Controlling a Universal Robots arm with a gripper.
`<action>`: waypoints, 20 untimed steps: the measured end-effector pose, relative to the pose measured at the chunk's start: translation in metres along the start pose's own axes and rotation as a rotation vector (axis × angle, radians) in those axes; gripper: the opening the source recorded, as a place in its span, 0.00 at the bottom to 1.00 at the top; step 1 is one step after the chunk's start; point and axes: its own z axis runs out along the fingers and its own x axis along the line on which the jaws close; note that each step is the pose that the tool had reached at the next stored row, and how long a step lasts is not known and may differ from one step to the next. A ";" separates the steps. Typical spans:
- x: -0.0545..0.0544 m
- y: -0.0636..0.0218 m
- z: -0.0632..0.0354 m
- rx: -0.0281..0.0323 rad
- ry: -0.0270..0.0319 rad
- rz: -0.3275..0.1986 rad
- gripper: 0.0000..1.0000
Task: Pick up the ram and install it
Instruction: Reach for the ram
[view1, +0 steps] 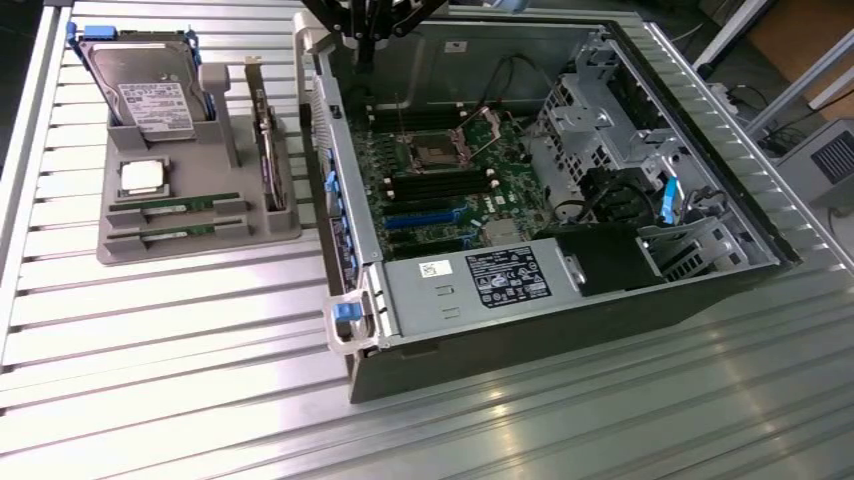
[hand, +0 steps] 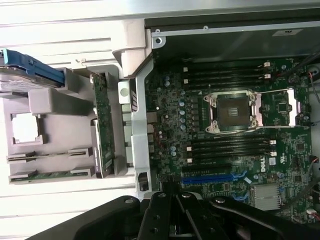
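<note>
My pincer (view1: 368, 30) is closed on nothing, hanging over the open case (view1: 441, 300). The ram (view1: 176, 203) stands on edge in the tray (view1: 160, 256) at the end away from the drive (view1: 147, 95). A second stick (view1: 174, 232) stands just beside it. The tray sits toward the surface's (view1: 200, 380) edge at the exterior view's left.

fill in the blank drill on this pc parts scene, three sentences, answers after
1. The gray tray holds ____ ram sticks.
2. In the tray, the processor chip lies between the ram sticks and the ____.
3. The gripper is shut above the open computer case and holds ____.

Missing words: two; hard drive; nothing
</note>
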 end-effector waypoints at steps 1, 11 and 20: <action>0.001 -0.0001 0.0000 0.0000 0.0000 0.000 0.10; 0.013 -0.0010 -0.0001 0.0000 0.0000 0.000 0.10; 0.034 -0.0026 -0.0007 0.0000 0.0000 0.000 0.10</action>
